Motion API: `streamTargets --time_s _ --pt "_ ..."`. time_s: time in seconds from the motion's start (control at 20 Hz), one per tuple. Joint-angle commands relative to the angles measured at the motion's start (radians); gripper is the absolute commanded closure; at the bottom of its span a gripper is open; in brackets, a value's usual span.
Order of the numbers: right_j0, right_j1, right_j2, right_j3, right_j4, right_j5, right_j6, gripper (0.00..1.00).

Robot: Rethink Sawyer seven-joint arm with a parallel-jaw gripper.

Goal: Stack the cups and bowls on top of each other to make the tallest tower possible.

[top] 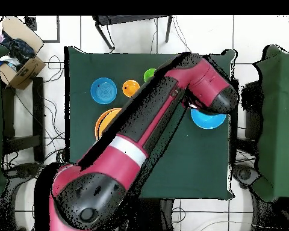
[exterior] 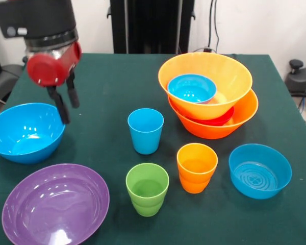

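My gripper (exterior: 70, 113) hangs open and empty at the left, high above the table, to the right of the large blue bowl (exterior: 24, 131). The tower (exterior: 209, 97) stands at the back right: a large orange bowl (exterior: 214, 127) as base, a red bowl (exterior: 222, 120) in it, a second orange bowl (exterior: 229, 76) tilted on top, and a small blue bowl (exterior: 192, 88) inside that. The blue cup (exterior: 145, 130), green cup (exterior: 147, 189) and orange cup (exterior: 196, 167) stand apart in the middle. The purple bowl (exterior: 55, 204) is front left, another small blue bowl (exterior: 259, 170) front right.
In the overhead view the arm (top: 153, 126) covers most of the green table (top: 80, 162) and hides the gripper. The large blue bowl (top: 208, 118), a small blue bowl (top: 102, 90) and the orange cup (top: 130, 89) show beside it. A cardboard box (top: 17, 63) sits off the table.
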State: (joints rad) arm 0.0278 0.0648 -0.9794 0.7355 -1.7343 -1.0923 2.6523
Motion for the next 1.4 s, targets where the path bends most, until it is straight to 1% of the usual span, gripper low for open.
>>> streamTargets --time_s 0.05,0.35,0.45,0.55,0.6,0.7,0.9,1.0,1.05,1.15,1.4 --pt "-0.057 0.109 0.066 -0.171 -0.037 -0.045 0.151 0.00" --pt "-0.118 0.156 -0.026 -0.256 -0.065 -0.080 0.211 0.00" --pt "-0.129 0.157 -0.038 -0.255 -0.054 -0.090 0.223 0.00" --pt "-0.129 0.152 -0.040 -0.234 -0.029 -0.087 0.223 0.00" --pt "-0.128 0.159 -0.054 -0.218 -0.032 -0.095 0.240 0.00" --pt "-0.121 0.156 -0.068 -0.188 -0.031 -0.114 0.237 0.00" --pt "-0.095 0.142 -0.079 -0.124 -0.020 -0.097 0.145 0.00" --pt "-0.080 0.153 -0.094 -0.079 -0.037 -0.103 0.115 0.00" --pt "-0.069 0.152 -0.097 -0.056 -0.046 -0.114 0.072 0.00" --pt "-0.056 0.151 -0.096 -0.024 -0.049 -0.119 0.021 0.00" --pt "-0.029 0.145 -0.101 0.036 -0.060 -0.135 -0.038 0.00"
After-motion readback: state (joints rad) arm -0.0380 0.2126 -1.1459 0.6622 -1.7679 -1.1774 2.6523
